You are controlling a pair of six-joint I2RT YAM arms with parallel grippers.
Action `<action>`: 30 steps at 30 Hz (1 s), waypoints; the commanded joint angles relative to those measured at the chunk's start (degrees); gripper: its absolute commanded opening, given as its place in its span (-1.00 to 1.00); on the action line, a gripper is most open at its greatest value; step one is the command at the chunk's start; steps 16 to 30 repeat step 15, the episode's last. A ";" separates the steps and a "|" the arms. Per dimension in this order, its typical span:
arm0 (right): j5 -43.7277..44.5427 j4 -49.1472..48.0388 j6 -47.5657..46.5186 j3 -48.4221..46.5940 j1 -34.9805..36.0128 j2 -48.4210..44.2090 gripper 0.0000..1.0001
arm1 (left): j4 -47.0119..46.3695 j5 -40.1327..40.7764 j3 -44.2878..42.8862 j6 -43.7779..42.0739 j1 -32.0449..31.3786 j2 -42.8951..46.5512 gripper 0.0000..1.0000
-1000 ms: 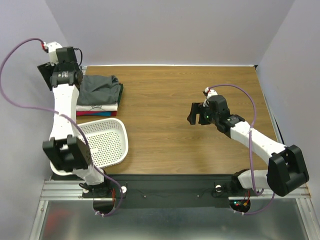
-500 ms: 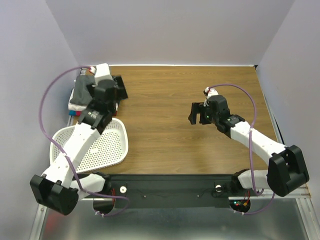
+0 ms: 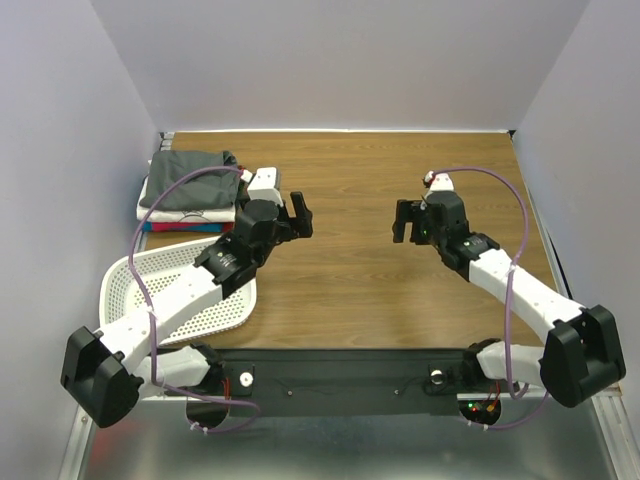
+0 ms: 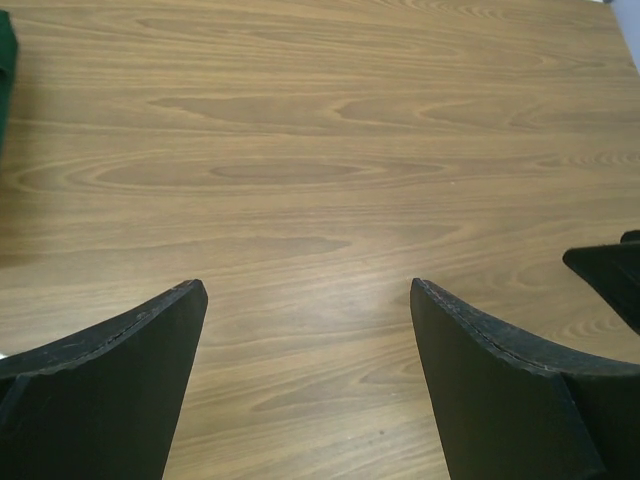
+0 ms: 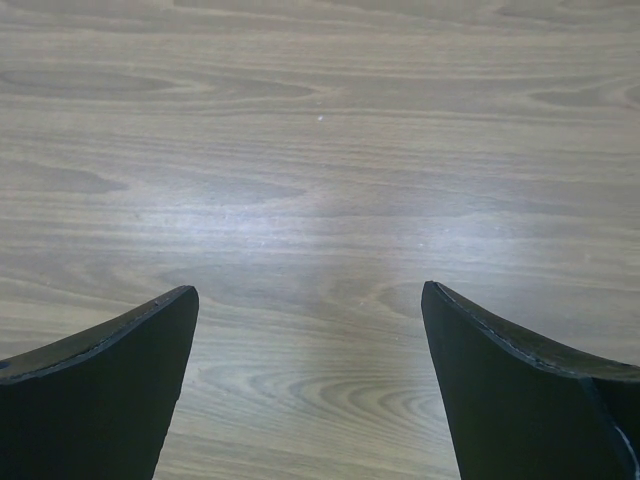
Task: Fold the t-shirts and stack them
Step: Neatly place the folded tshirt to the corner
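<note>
A stack of folded t-shirts lies at the table's back left, a dark charcoal-grey one on top, with white, red and blue layers showing at its front edge. My left gripper is open and empty over bare wood, to the right of the stack. Its fingers frame only tabletop, with a sliver of dark green cloth at the left edge. My right gripper is open and empty over the table's middle right. Its fingers show only bare wood between them.
A white perforated plastic basket sits at the front left, under my left arm. The wooden table is walled at the back and on both sides. A black rail runs along the near edge.
My left arm has swung from the back-left corner by the stack out to the right over bare table. My right gripper has shifted slightly right and back.
</note>
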State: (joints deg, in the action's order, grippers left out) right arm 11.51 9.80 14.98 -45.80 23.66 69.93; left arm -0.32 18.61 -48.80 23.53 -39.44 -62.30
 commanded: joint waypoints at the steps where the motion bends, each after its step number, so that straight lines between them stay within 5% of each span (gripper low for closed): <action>1: 3.87 -3.03 -0.57 1.15 -0.54 -2.96 0.98 | -4.78 -0.16 1.07 0.82 -0.64 1.04 0.90; 30: 4.58 -3.04 0.13 2.21 -0.54 -4.98 0.99 | -4.52 0.64 0.46 -2.00 -0.73 1.31 0.94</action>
